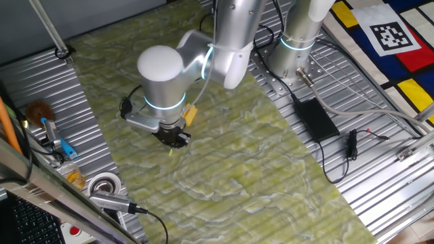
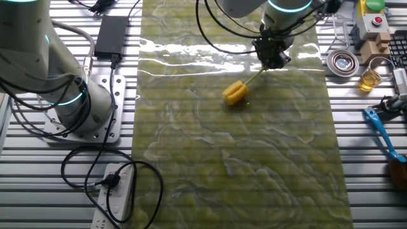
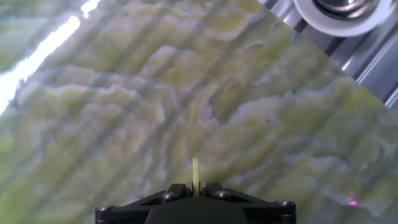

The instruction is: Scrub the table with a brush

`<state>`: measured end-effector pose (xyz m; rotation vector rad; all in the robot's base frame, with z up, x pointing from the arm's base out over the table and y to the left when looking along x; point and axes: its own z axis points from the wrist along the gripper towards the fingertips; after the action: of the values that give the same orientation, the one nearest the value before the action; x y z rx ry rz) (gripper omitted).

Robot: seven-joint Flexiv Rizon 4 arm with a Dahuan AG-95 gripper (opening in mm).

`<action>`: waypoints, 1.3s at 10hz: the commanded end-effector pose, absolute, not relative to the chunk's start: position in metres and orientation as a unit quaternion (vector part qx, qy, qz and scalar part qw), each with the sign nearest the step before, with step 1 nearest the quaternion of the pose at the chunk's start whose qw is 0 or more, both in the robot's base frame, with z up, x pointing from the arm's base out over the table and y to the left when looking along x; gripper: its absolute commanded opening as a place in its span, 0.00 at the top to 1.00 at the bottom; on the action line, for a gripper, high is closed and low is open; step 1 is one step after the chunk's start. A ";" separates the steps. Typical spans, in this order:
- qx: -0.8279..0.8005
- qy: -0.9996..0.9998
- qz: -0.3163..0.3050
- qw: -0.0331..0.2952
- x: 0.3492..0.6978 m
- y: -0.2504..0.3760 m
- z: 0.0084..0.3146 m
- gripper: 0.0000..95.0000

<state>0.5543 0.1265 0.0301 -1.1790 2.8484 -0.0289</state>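
Note:
The brush (image 2: 236, 93) has a chunky yellow head that rests on the green-yellow marbled table (image 2: 241, 165), and a thin yellow-green stick handle that rises up to my gripper (image 2: 271, 59). The gripper is shut on the far end of that handle. In one fixed view the gripper (image 1: 173, 137) is low over the table (image 1: 224, 169), and only a bit of the yellow head (image 1: 190, 115) shows behind the wrist. In the hand view the handle tip (image 3: 195, 172) sticks out between the closed fingers (image 3: 195, 190); the head is out of view there.
A brown fuzzy brush (image 1: 39, 110) and a blue-handled tool (image 2: 380, 130) lie on the ribbed metal beside the table. Tape rolls (image 2: 342, 62), a jar of yellow liquid (image 2: 370, 79), a black power brick (image 2: 111, 35) and cables lie around. The arm base (image 2: 82, 108) stands beside the table.

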 end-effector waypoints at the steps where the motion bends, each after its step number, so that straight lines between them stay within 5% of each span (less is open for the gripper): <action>1: -0.416 0.908 -0.034 0.036 0.555 0.123 0.029 1.00; 7: -0.331 0.943 -0.007 0.041 0.551 0.133 0.016 1.00; 13: -0.239 0.970 0.040 0.012 0.548 0.139 0.012 1.00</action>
<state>0.5502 0.1375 0.0135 -0.8243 2.9913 0.0868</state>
